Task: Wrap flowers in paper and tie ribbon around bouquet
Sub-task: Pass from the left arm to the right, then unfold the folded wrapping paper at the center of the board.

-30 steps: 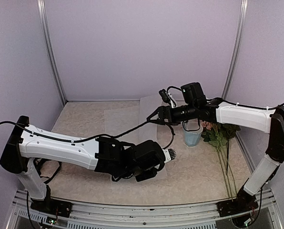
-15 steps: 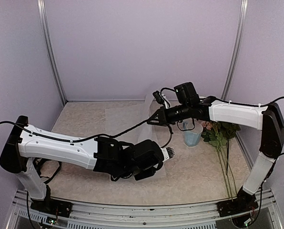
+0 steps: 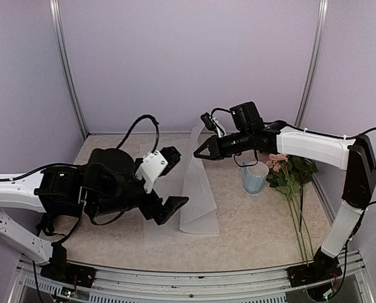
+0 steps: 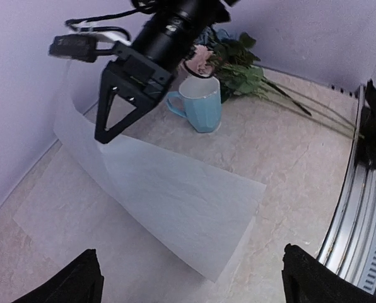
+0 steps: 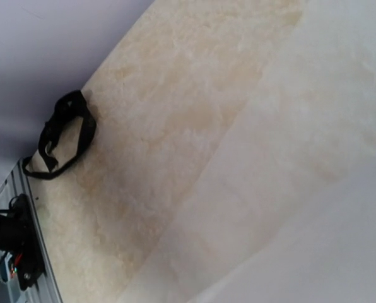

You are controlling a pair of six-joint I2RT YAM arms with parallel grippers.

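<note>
The paper [image 3: 197,189] is a frosted white sheet; its far edge is lifted off the table while its near end lies flat. My right gripper [image 3: 197,153] is shut on that raised edge, and the left wrist view shows this right gripper [image 4: 104,134] pinching the paper [image 4: 175,189]. To the left of the sheet, my left gripper [image 3: 174,178] is open and empty, its fingertips [image 4: 81,281] wide apart. The flowers [image 3: 289,172] lie right of a blue mug [image 3: 254,178], stems toward the near edge. The ribbon [image 5: 65,136] lies in a black loop by the wall. No wrapped bouquet shows.
The blue mug [image 4: 200,104] stands upright just beyond the paper, close under the right arm. Walls close the table on the left, back and right. A metal rail [image 3: 188,278] runs along the near edge.
My left gripper has opened, let go of the paper and drawn back to the left. My right gripper has shut on the far edge and holds it up, so the sheet now curves upward.
</note>
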